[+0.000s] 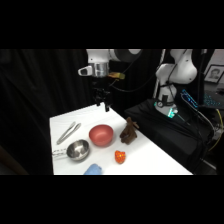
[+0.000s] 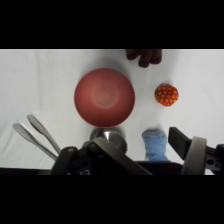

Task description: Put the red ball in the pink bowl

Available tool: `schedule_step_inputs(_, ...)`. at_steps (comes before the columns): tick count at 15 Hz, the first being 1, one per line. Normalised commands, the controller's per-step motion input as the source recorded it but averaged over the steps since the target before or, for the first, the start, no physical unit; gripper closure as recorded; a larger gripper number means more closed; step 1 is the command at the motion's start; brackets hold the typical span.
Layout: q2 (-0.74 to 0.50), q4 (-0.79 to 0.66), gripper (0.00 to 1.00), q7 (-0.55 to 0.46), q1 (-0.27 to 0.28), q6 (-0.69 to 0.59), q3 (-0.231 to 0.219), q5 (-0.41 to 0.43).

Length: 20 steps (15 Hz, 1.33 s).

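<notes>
The red ball lies on the white table near its front edge, a small orange-red lumpy sphere; in the wrist view the red ball sits to the right of the pink bowl. The pink bowl stands upright and empty at the table's middle. My gripper hangs high above the table's far edge, well away from ball and bowl. In the wrist view the gripper is open with nothing between its fingers.
A shiny metal bowl stands left of the pink bowl, with metal tongs behind it. A brown figure sits right of the pink bowl. A blue cloth-like object lies at the front edge.
</notes>
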Motion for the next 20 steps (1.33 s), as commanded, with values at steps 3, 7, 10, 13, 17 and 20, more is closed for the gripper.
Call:
schedule_step_inputs(3,0.0,-0.01,0.0,0.06,-0.002,0.04,0.041,-0.035)
schedule_step_inputs(7,0.0,-0.01,0.0,0.17,0.041,0.07,0.071,-0.026)
schedule_step_inputs(10,0.06,-0.01,0.0,0.25,0.075,0.14,0.08,-0.028)
schedule_step_inputs(13,0.09,-0.02,0.0,0.29,0.079,0.22,0.073,-0.054)
schedule_step_inputs(17,0.12,-0.01,0.0,0.32,0.08,0.29,0.063,-0.048)
schedule_step_inputs(20,0.12,-0.03,0.0,0.32,0.084,0.31,0.044,-0.086)
